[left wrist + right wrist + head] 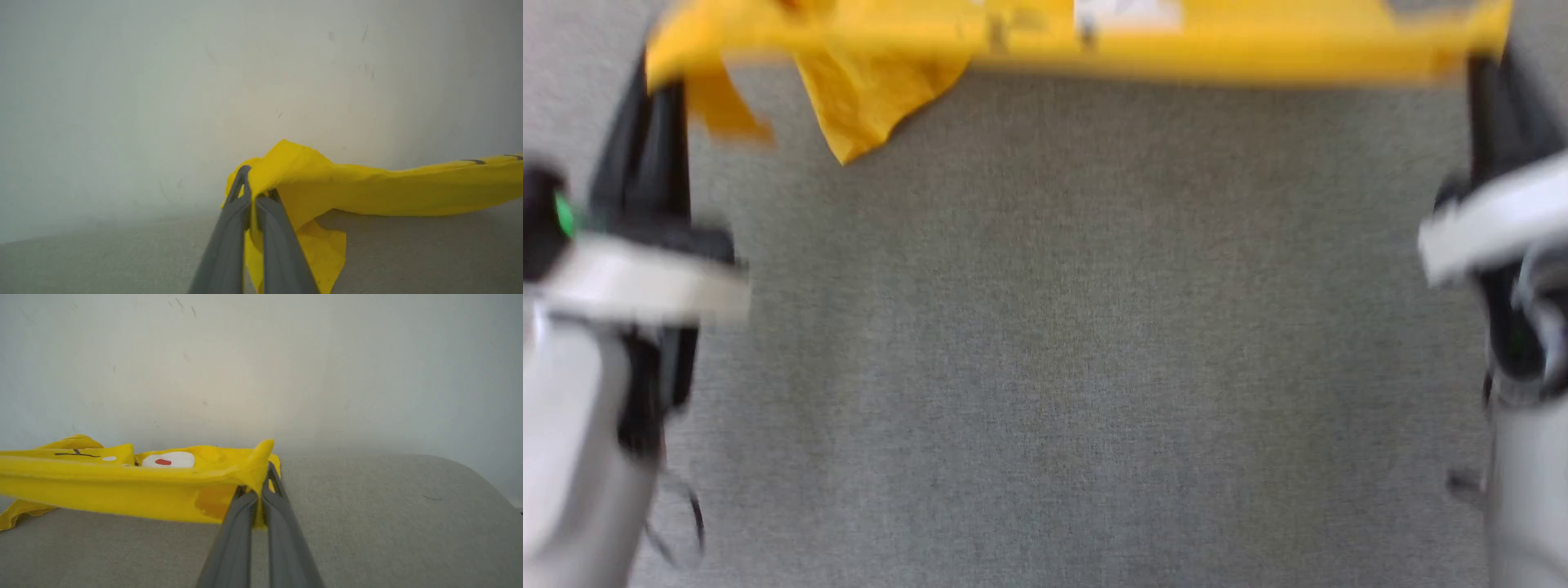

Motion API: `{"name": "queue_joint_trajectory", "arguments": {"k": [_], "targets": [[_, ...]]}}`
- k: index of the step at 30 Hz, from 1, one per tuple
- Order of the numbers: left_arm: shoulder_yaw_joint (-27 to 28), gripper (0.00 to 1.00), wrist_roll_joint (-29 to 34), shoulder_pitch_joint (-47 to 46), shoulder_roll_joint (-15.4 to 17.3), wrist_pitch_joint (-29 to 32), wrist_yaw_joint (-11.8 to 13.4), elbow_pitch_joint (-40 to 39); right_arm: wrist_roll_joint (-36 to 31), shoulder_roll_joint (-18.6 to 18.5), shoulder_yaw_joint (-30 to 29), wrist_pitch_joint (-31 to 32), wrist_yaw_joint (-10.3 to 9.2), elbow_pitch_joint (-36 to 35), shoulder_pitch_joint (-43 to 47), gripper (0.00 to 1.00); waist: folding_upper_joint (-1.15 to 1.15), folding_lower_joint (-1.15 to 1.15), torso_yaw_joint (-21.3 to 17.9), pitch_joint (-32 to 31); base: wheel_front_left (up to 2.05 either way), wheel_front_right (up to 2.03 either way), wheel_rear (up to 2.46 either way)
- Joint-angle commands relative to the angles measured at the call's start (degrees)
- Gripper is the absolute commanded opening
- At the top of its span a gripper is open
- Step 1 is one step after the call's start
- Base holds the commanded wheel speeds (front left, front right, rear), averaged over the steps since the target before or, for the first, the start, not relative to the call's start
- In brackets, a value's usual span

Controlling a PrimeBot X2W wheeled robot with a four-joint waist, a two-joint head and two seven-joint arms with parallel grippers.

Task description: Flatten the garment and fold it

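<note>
Garment (1258,49) cloth is clenched in both our tools. Our left tool (256,195) pinches a bunched yellow corner at the lower centre of the left wrist frame, fingers pressed together on it. Our right tool (256,486) grips another corner the same way at the centre of the right wrist frame. Between them the garment stretches as a band across the top edge of the blurred head frame, with a loose flap (874,106) hanging at upper left. A white patch (177,458) with a red dot (163,462) faces up near the right tool. Beneath lies the grey counter (388,522), and behind it a pale wall (327,355).
</note>
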Motion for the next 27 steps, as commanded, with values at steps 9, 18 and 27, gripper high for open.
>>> {"name": "queue_joint_trajectory", "arguments": {"k": [9,18,27], "targets": [[2.26,0.0,-2.05,24.74,-2.0,0.15,8.66,-6.36,4.67,1.5,-4.44,0.63,-0.04,-4.75,19.57,0.0,0.0,0.02,0.34,-10.75,0.0,0.0,0.0],[-4.13,0.0,-6.52,36.53,1.01,12.39,5.95,-7.33,8.06,1.43,-3.17,10.26,-0.04,-6.03,33.68,0.0,0.0,0.02,2.21,-15.61,0.0,0.0,0.0],[-11.8,0.0,-13.49,46.04,5.72,32.15,5.34,-11.21,11.44,-2.43,-1.16,24.34,-0.04,-9.15,44.65,0.0,0.0,0.02,2.69,-20.41,0.0,0.0,0.0]]}}
